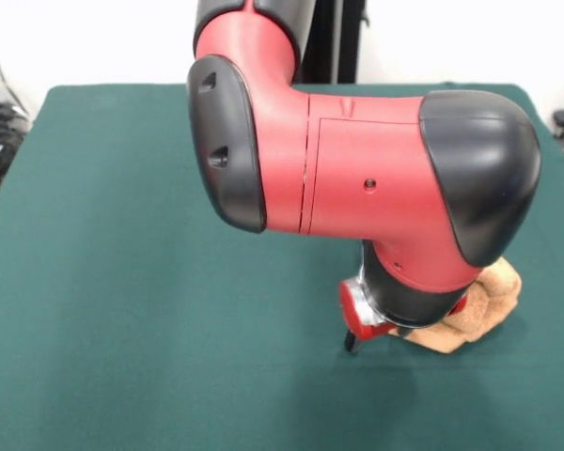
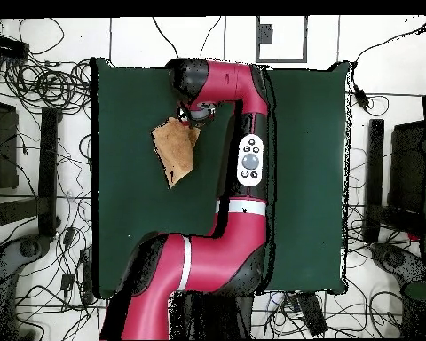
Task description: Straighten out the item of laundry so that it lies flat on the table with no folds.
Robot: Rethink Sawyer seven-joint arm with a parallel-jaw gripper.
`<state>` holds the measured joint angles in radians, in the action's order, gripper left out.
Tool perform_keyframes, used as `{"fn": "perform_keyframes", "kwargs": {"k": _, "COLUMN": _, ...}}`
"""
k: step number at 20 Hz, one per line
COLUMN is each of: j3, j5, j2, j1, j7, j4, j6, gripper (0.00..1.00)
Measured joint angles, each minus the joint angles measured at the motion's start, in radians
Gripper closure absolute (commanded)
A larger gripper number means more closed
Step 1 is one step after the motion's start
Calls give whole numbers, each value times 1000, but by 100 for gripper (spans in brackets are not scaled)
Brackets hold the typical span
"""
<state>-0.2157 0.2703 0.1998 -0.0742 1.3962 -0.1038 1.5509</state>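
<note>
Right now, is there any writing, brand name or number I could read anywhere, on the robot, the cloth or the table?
None can be read.
The arm: plain red and black shells, no lettering showing.
The button panel on the arm: marks too small to read.
The towel and the green table: no label or print in view.

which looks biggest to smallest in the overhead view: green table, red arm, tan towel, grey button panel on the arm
1. Dark green felt-covered table
2. Red and black robot arm
3. Tan fluffy terry towel
4. Grey oval button panel

front faces robot, overhead straight down, sharing table (image 1: 122, 282)
</note>
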Motion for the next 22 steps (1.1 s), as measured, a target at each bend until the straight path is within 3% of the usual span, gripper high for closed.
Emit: {"fn": "perform_keyframes", "kwargs": {"k": 22, "j3": 2, "j5": 28, "j2": -65, "j1": 28, "j7": 79, "j4": 0, "j6": -62, "gripper": 0}}
